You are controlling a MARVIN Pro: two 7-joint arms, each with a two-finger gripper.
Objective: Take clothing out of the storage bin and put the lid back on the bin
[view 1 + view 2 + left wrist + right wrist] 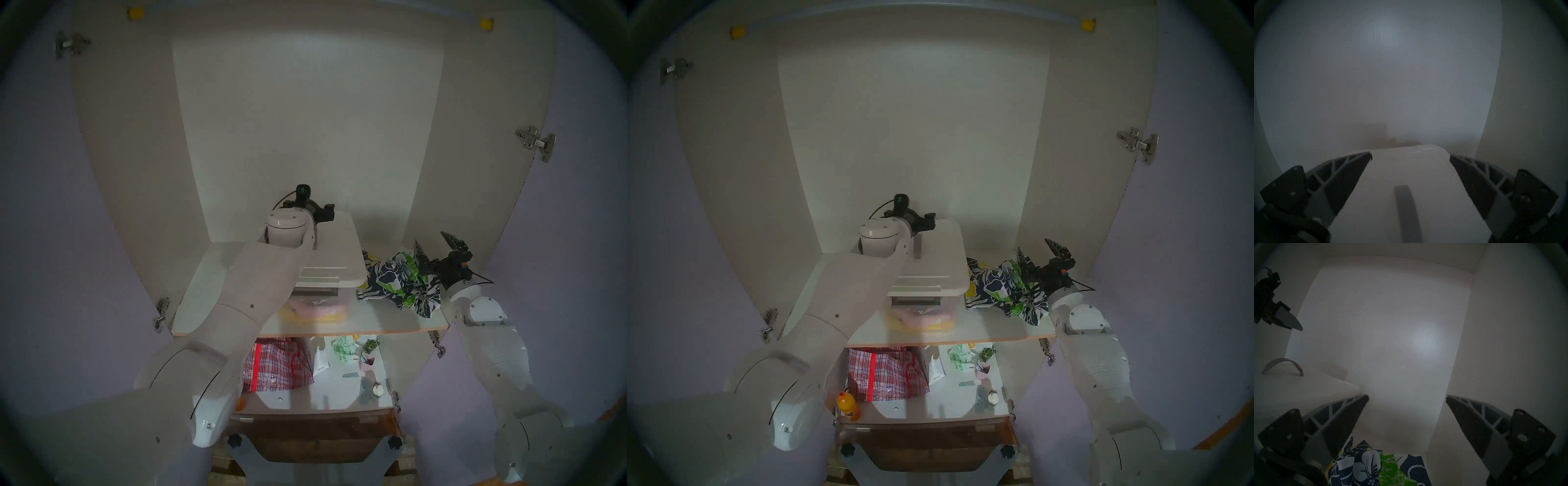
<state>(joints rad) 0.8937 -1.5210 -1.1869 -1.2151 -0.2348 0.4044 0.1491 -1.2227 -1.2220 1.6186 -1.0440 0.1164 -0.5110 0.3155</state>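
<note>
The whitish lid (336, 251) lies on top of the clear storage bin (315, 305) on the upper shelf; pink and yellow things show through the bin's front wall. My left gripper (1410, 156) hovers open just above the lid (1407, 171), its fingers (1349, 173) either side of the grey handle (1407, 212), holding nothing. The navy floral clothing (397, 281) lies crumpled on the shelf to the right of the bin. My right gripper (430, 237) stands open and empty just to the right of the clothing (1373, 467).
The shelf's front edge (305, 331) runs just in front of the bin. Cupboard walls close in at the back and both sides. Below stand a red-checked bag (274, 366), an orange bottle (847, 405) and small items (366, 359).
</note>
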